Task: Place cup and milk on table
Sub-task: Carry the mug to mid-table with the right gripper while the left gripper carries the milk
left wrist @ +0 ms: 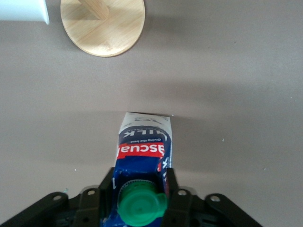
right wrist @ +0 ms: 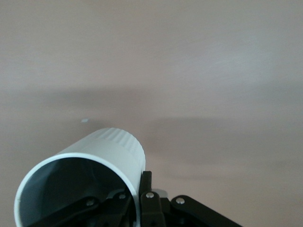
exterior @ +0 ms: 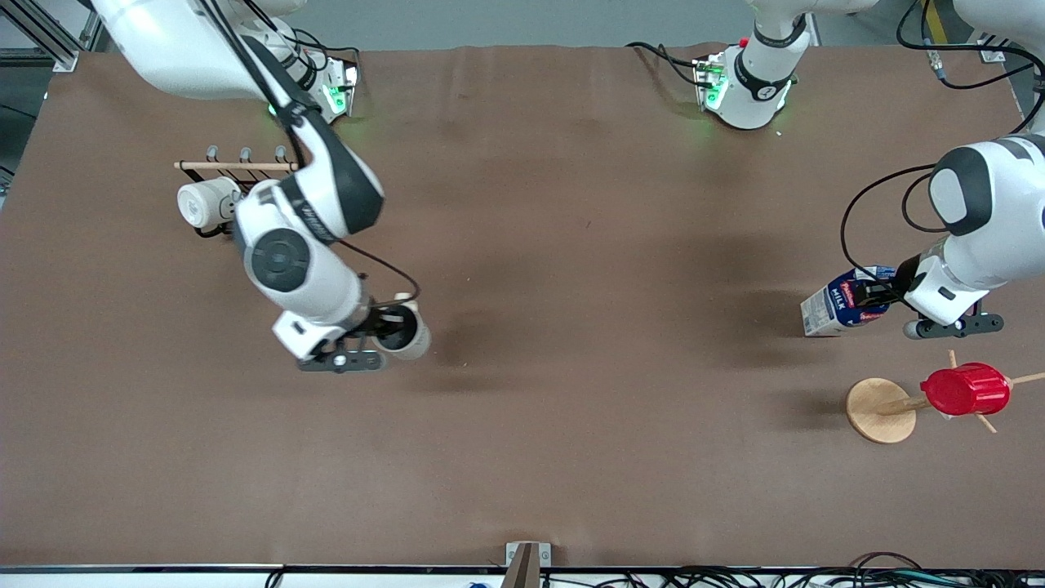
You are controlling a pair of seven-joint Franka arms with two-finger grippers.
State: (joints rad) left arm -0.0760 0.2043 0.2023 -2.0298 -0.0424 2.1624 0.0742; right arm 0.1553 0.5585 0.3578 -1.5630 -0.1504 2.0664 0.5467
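My right gripper (exterior: 384, 328) is shut on the cup (exterior: 406, 330). It pinches the rim wall, one finger inside and one outside, and holds the cup tilted a little above the table (exterior: 571, 245), toward the right arm's end. In the right wrist view the cup (right wrist: 113, 151) shows its dark inside beside my right gripper (right wrist: 135, 189). My left gripper (exterior: 888, 296) is closing on the top of the milk (exterior: 841, 304), toward the left arm's end. In the left wrist view its fingers (left wrist: 173, 187) flank the milk (left wrist: 144, 144) at the green cap (left wrist: 142, 208). I cannot tell whether the carton's base touches the table.
A wooden mug tree with a round base (exterior: 880, 410) holds a red ribbed cup (exterior: 965, 389), nearer the front camera than the milk; its base also shows in the left wrist view (left wrist: 102, 23). A hook rack (exterior: 237, 166) with a white mug (exterior: 204, 204) stands near the right arm's base.
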